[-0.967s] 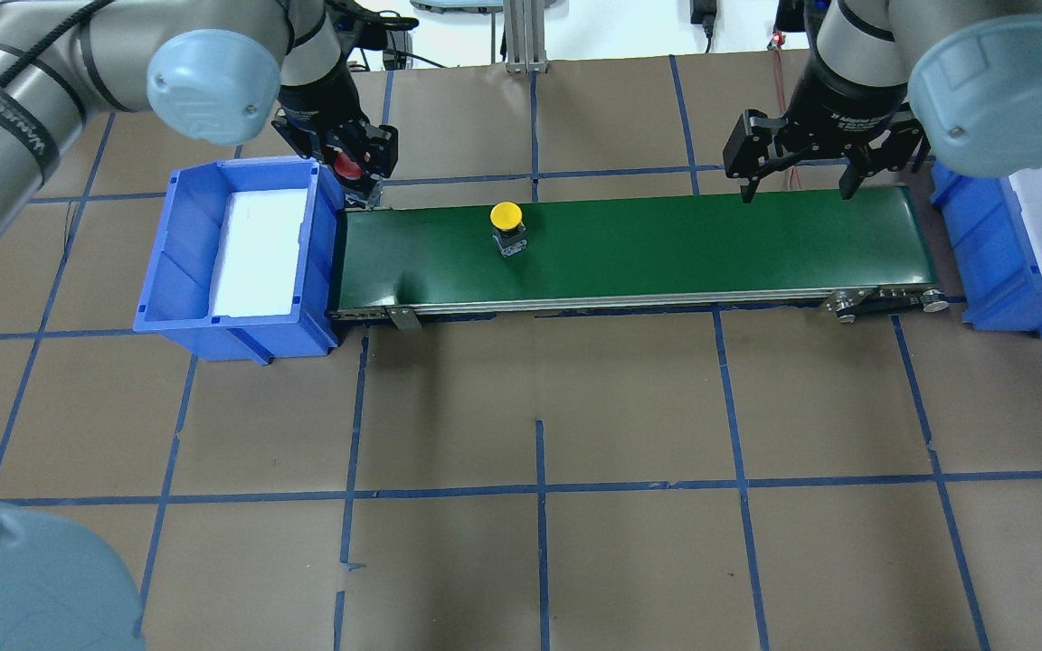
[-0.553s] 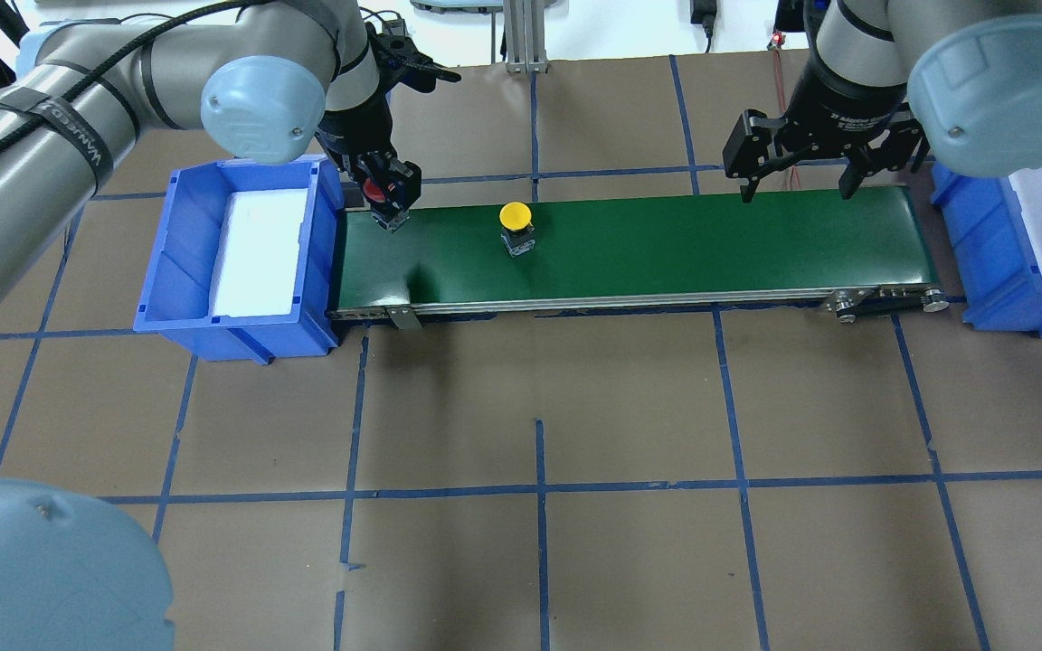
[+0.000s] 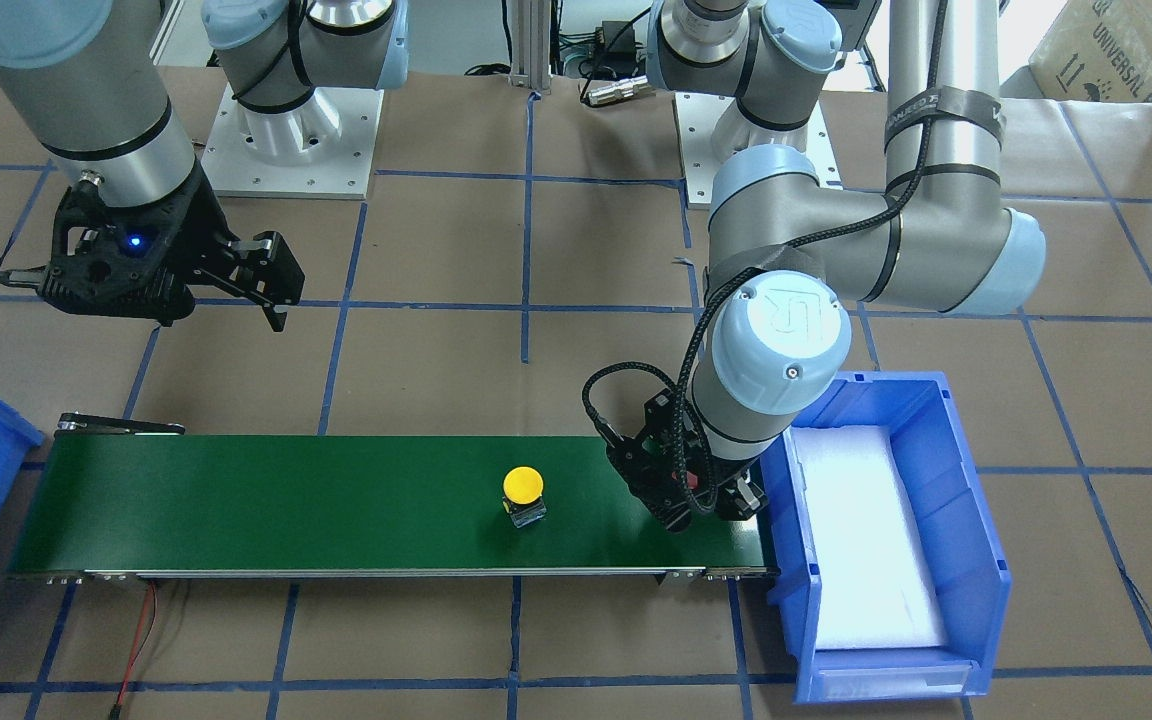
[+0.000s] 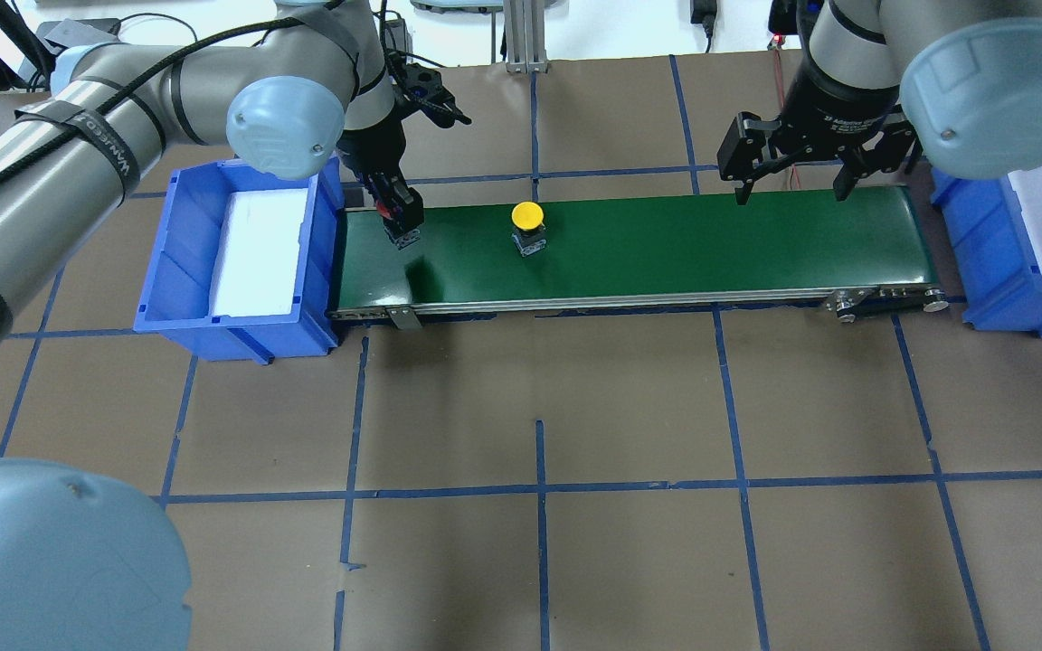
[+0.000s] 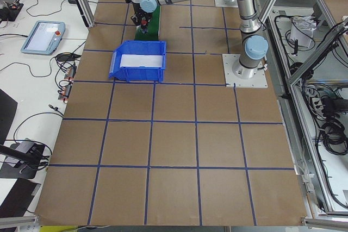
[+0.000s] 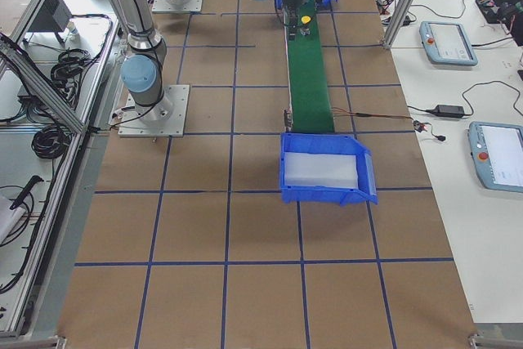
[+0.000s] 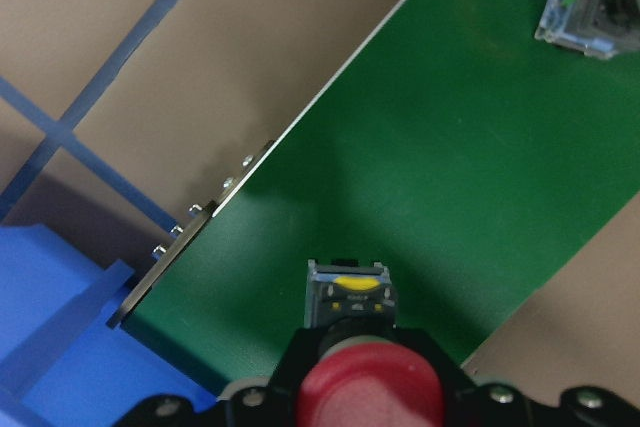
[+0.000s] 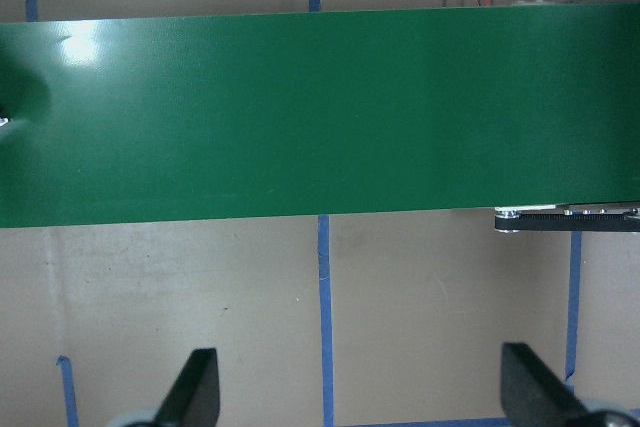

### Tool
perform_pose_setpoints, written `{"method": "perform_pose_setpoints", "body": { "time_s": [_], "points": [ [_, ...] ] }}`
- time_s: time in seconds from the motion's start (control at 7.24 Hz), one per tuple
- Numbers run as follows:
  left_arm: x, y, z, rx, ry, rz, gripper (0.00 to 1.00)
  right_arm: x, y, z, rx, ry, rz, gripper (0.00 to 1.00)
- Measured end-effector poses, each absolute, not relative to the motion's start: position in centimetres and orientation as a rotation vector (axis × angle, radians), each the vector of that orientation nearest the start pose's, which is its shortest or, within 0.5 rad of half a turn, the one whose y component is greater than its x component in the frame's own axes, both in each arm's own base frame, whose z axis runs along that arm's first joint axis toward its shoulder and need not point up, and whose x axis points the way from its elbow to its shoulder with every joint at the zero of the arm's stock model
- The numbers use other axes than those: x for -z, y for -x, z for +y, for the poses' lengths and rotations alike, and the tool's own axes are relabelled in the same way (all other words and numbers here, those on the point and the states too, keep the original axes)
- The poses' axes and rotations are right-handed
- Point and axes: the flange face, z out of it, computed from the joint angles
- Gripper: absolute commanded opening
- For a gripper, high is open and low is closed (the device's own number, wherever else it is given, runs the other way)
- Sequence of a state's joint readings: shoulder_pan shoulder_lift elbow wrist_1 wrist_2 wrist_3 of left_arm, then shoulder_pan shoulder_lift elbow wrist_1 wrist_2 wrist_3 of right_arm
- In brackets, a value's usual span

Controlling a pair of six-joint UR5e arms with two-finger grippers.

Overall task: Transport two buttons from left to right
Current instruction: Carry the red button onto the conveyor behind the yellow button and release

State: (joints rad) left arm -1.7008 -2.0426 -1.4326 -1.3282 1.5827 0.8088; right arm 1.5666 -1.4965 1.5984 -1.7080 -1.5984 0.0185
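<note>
The yellow button (image 4: 528,217) stands upright on the green conveyor belt (image 4: 684,244), left of its middle; it also shows in the front-facing view (image 3: 523,486) and at the top right of the left wrist view (image 7: 585,9). My left gripper (image 4: 401,231) is shut on the red button (image 7: 368,387) and holds it just above the belt's left end, base downward. The red cap barely shows in the overhead view (image 4: 383,210). My right gripper (image 4: 790,188) is open and empty above the back edge of the belt near its right end; its fingers (image 8: 195,392) frame bare table.
A blue bin (image 4: 179,271) with a white foam liner stands against the belt's left end. A second blue bin (image 4: 982,262) stands at the right end. Brown table with blue tape lines surrounds the belt.
My left gripper has carried the red button from behind the left bin's corner onto the belt's left end. The yellow button has shifted right along the belt. The right gripper has barely moved.
</note>
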Motion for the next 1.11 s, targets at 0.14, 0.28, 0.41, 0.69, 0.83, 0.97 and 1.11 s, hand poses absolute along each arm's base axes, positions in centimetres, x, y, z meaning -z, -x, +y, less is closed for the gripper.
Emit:
{"method": "perform_pose_setpoints", "body": {
  "time_s": [0.14, 0.28, 0.41, 0.69, 0.83, 0.97, 1.11],
  "points": [
    [-29.5, 22.1, -62.9, -0.163, -1.469, 2.799, 0.35, -45.1, -12.9, -52.5, 0.056, -0.036, 3.168, 1.0],
    [-28.9, 22.4, -62.8, -0.171, -1.492, 2.789, 0.47, -45.1, -12.8, -52.5, 0.056, -0.037, 3.168, 1.0],
    [-28.6, 22.5, -62.7, -0.178, -1.511, 2.781, 0.63, -45.0, -12.8, -52.6, 0.056, -0.039, 3.168, 1.0],
    [-28.4, 22.5, -62.7, -0.172, -1.53, 2.771, 0.86, -45.0, -12.7, -52.6, 0.056, -0.041, 3.168, 1.0],
    [-28.6, 22.7, -62.9, -0.148, -1.525, 2.77, 0.89, -45.0, -12.6, -52.7, 0.056, -0.041, 3.168, 1.0],
    [-29.3, 22.8, -63.0, -0.119, -1.515, 2.771, 0.91, -44.9, -12.6, -52.7, 0.056, -0.042, 3.168, 1.0],
    [-30.5, 22.8, -63.0, -0.087, -1.489, 2.773, 0.91, -44.9, -12.5, -52.7, 0.055, -0.044, 3.168, 1.0]
  ]
}}
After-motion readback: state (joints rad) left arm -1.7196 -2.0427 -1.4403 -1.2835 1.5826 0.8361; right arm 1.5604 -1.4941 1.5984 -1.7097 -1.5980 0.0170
